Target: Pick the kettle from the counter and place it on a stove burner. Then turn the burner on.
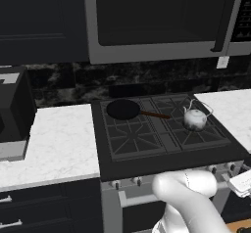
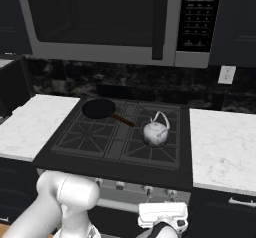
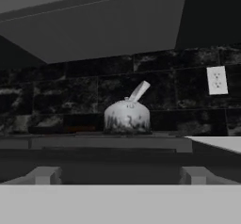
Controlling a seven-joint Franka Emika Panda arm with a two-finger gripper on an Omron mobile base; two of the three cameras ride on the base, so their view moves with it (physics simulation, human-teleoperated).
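Observation:
The small silvery-white kettle [image 1: 195, 119] [image 2: 155, 133] stands upright on the right-hand stove burner [image 1: 205, 135] [image 2: 149, 151] of the black cooktop, its wire handle arched above it. In the hand view the kettle [image 3: 126, 116] shows at eye level beyond the stove's front edge. My gripper [image 1: 242, 182] [image 2: 162, 215] hangs low in front of the stove, just below the knob row and well short of the kettle. Its fingers are spread wide, so it is open. White marble counter [image 1: 59, 144] [image 2: 225, 147] flanks the cooktop.
A black frying pan [image 1: 123, 109] [image 2: 99, 108] with a brown handle sits on the back left burner. Knobs [image 1: 138, 180] [image 2: 147, 189] [image 3: 44, 175] line the stove front. A microwave [image 2: 100, 17] hangs overhead. A dark appliance [image 1: 14, 109] stands on the left counter.

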